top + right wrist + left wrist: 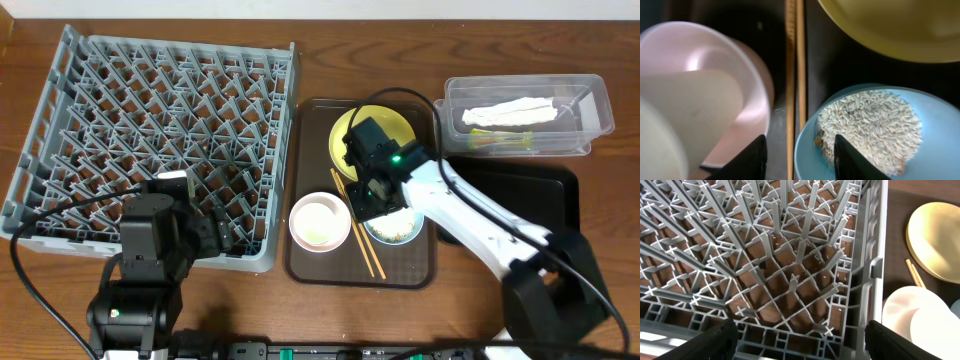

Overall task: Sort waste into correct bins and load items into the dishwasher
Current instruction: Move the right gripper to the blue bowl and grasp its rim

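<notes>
Whitish rice scraps (870,122) in the light blue bowl (935,155); right hand (799,146) closing above its rim; left hand (800,332) released

Tray (310,150): dark brown, smooth, faint sheen.
Rack (150,130), left of tray: grey plastic, matt.
Plate (890,25), on tray: smooth, glossy.
Pink bowl (700,55), on tray: glossy, you see highlights.
Chopsticks (794,75), on tray: bare wood, matt.
Rice (870,125), on tray: grainy, matt.
Tub (598,100), right of tray: clear glossy plastic.
Napkin (510,112), right of tray: crumpled paper.
</notes>
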